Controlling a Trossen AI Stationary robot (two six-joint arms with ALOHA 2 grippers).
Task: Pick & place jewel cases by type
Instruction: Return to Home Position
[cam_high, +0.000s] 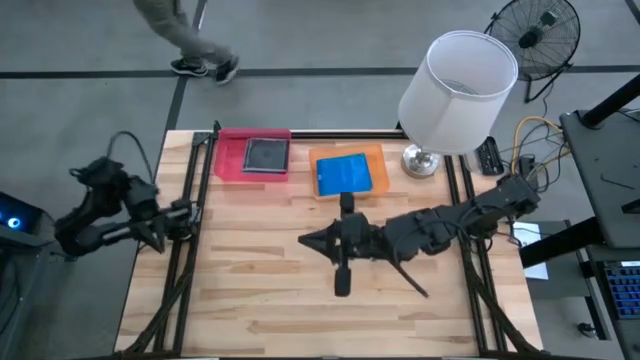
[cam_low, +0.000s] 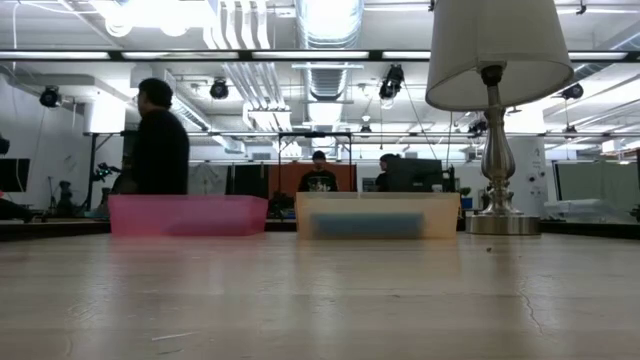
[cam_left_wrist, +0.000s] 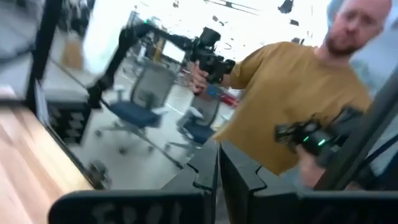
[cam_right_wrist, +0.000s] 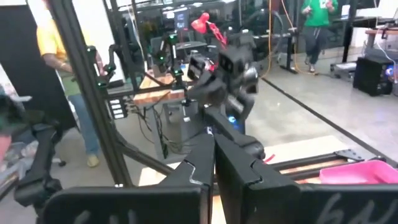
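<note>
Overhead, one black jewel case (cam_high: 266, 155) tops the pink tray (cam_high: 228, 158), and anything beneath it is covered, so no count is possible. Same story at the orange tray (cam_high: 378, 155): a blue jewel case (cam_high: 345, 173) on top, the rest hidden. Down at desk (cam_low: 320, 300) height the pink tray's wall lets through only a faint dark shape, and the orange tray's wall lets through only a blue smear. The lampshade (cam_high: 458, 90) covers its own stem from above. A person (cam_high: 195, 45) at the high view's top edge is cut down to legs and shoes, and the fan (cam_high: 535, 35) is clipped there too. In the left wrist view a person in a mustard shirt (cam_left_wrist: 298, 106) is blurred, and the dark green-lit object (cam_left_wrist: 317, 140) they hold is unreadable.
</note>
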